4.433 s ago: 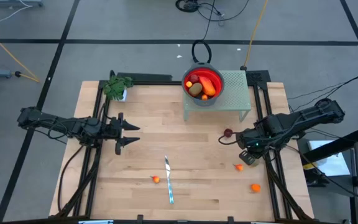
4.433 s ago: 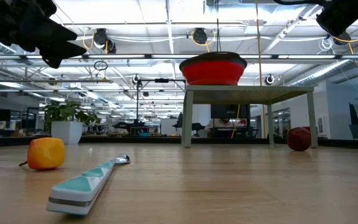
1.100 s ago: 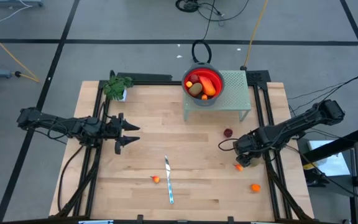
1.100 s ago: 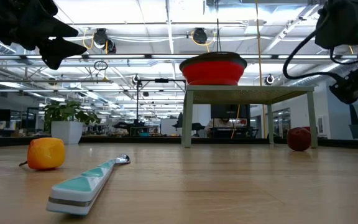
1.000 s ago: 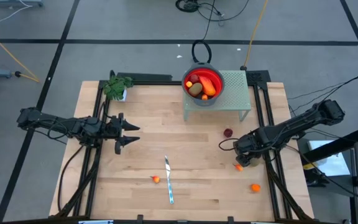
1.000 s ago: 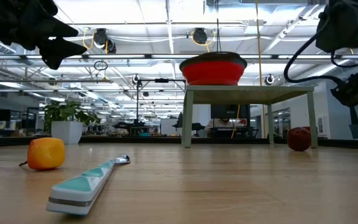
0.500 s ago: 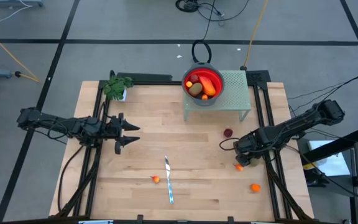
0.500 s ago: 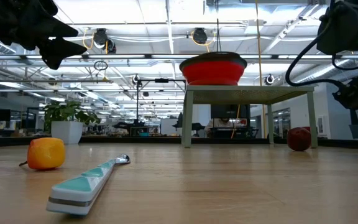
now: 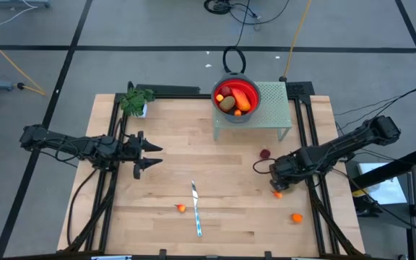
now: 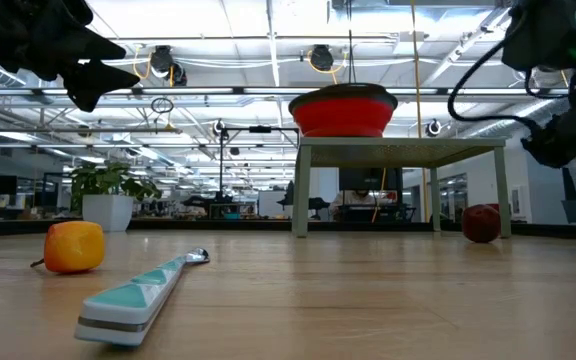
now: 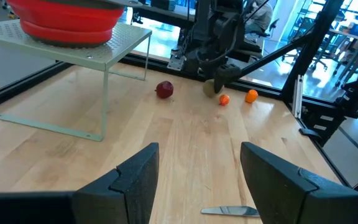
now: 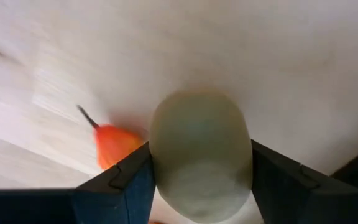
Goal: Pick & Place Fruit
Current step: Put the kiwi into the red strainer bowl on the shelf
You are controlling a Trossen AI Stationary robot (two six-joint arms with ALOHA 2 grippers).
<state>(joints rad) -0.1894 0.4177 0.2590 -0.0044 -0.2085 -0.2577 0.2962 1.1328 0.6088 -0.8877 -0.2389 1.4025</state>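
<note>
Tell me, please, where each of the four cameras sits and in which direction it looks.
High: overhead, straight down on the table; both arms show.
Low: at tabletop height, level past the knife; arm parts hang at the upper corners.
Left wrist: past the open left end effector toward the right arm.
Right wrist: close on a pale oval fruit between its fingers.
High and left wrist share the dark red ball.

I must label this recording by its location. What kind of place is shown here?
Probably a robotics lab in a large open office: a wooden table with two robot arms, cables on the floor, and ceiling lights over rows of desks behind.
</note>
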